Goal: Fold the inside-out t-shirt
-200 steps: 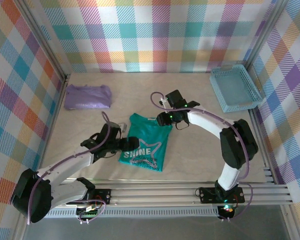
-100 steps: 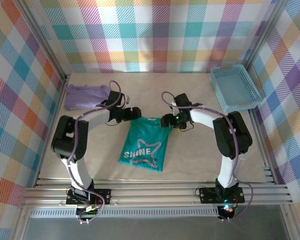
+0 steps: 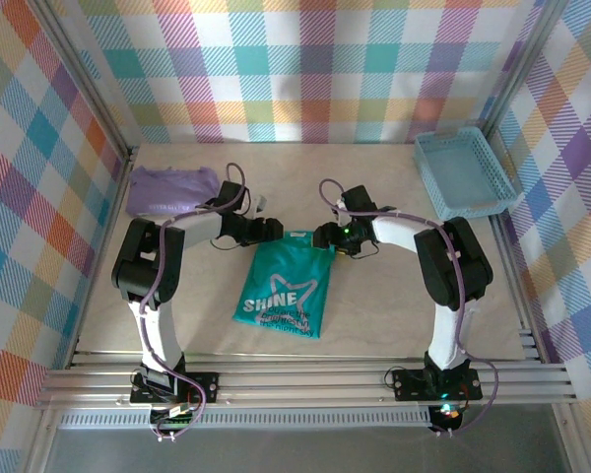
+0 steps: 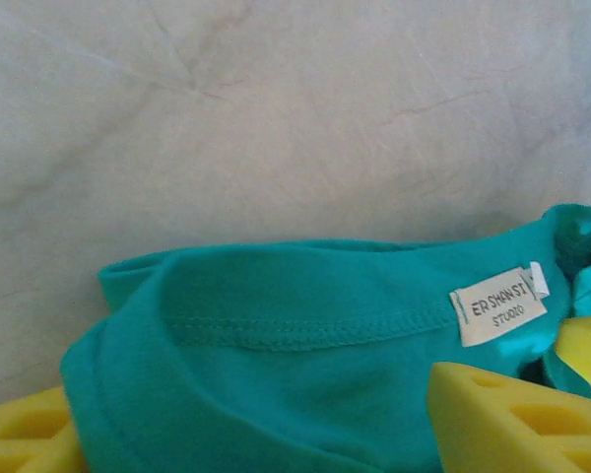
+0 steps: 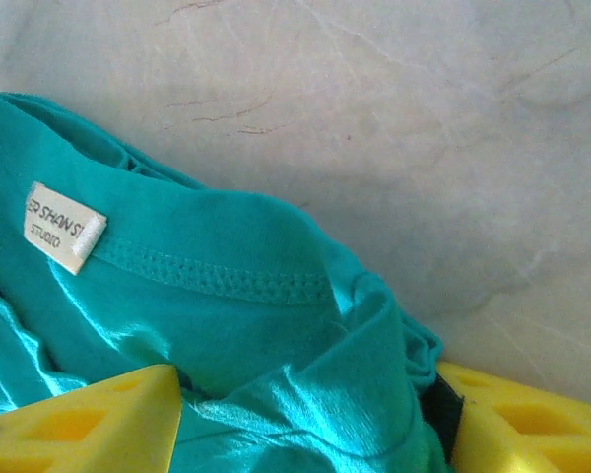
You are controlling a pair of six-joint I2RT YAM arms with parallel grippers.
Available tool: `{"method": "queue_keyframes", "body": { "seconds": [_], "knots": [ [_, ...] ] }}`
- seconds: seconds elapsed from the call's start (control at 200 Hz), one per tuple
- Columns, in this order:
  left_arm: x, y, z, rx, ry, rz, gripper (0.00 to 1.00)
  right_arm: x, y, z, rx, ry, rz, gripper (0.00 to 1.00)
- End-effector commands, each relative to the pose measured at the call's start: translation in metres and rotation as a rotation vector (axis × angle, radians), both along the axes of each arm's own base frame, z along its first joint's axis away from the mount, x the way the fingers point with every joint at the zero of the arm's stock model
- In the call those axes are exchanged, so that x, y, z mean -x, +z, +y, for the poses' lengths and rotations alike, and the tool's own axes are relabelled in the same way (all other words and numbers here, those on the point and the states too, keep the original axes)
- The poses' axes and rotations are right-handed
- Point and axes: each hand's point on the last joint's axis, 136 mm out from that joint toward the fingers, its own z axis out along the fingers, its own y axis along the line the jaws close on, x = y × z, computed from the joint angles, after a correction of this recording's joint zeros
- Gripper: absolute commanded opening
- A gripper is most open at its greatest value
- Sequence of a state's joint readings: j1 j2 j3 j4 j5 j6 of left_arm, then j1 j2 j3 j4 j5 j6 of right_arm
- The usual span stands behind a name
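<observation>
The t-shirt [image 3: 281, 291] lies folded, print up, in the middle of the table [image 3: 404, 296], with its collar end away from the arm bases. The left gripper [image 3: 268, 229] and right gripper [image 3: 323, 237] sit at that far edge, one at each corner — both with jaws spread wide. The yellow fingers [image 4: 517, 419] straddle the collar hem near its white label [image 4: 499, 304], and the cloth bunches up between the right pair.

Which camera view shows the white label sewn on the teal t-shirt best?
The left wrist view: the label lies flat on the t-shirt, its print readable. The right wrist view has it tilted near the left edge. From the top camera it is too small to tell.
</observation>
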State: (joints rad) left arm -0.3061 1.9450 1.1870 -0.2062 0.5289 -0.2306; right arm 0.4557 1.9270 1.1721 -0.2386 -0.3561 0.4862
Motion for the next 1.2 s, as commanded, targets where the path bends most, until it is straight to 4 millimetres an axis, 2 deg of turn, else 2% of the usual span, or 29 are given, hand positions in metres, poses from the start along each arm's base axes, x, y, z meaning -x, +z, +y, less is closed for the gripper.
{"method": "queue_keyframes", "body": {
  "seconds": [0.0,0.165,0.39,0.49,0.58,0.62,0.675,0.76,0.905,0.98,1.035,1.11,1.195],
  "knots": [
    [0.021,-0.014,-0.014,0.064,-0.061,0.081,0.65,0.012,-0.007,0.024,-0.080,0.051,0.046,0.59],
    [0.017,-0.017,-0.005,0.062,-0.034,0.082,0.54,0.008,-0.010,0.024,-0.081,0.043,0.029,0.46],
    [0.008,-0.016,-0.002,0.098,-0.006,0.089,0.21,-0.006,-0.003,0.030,-0.120,0.029,-0.046,0.28],
    [0.002,-0.007,0.001,0.111,0.010,0.068,0.08,-0.016,0.009,0.029,-0.128,0.021,-0.099,0.16],
    [-0.010,0.013,0.008,0.127,0.041,0.018,0.00,-0.025,0.026,0.025,-0.130,0.020,-0.162,0.04],
    [-0.016,0.024,0.011,0.142,0.061,-0.010,0.00,-0.031,0.037,0.023,-0.139,0.020,-0.199,0.00],
    [-0.027,0.043,0.013,0.168,0.085,-0.058,0.00,-0.040,0.056,0.022,-0.156,0.025,-0.256,0.00],
    [-0.050,0.081,0.016,0.201,0.121,-0.151,0.00,-0.063,0.095,0.018,-0.173,0.035,-0.372,0.00],
    [-0.087,0.171,0.015,0.267,0.154,-0.338,0.00,-0.100,0.187,0.007,-0.207,0.057,-0.610,0.00],
    [-0.094,0.218,0.014,0.300,0.153,-0.435,0.00,-0.107,0.234,0.003,-0.216,0.080,-0.732,0.00],
    [-0.094,0.244,0.014,0.325,0.157,-0.492,0.00,-0.105,0.262,0.002,-0.224,0.104,-0.805,0.00],
    [-0.086,0.259,0.014,0.336,0.153,-0.531,0.00,-0.096,0.283,0.001,-0.227,0.143,-0.873,0.00],
    [-0.071,0.244,0.015,0.325,0.152,-0.515,0.00,-0.081,0.279,-0.001,-0.234,0.170,-0.886,0.00]
  ]
}}
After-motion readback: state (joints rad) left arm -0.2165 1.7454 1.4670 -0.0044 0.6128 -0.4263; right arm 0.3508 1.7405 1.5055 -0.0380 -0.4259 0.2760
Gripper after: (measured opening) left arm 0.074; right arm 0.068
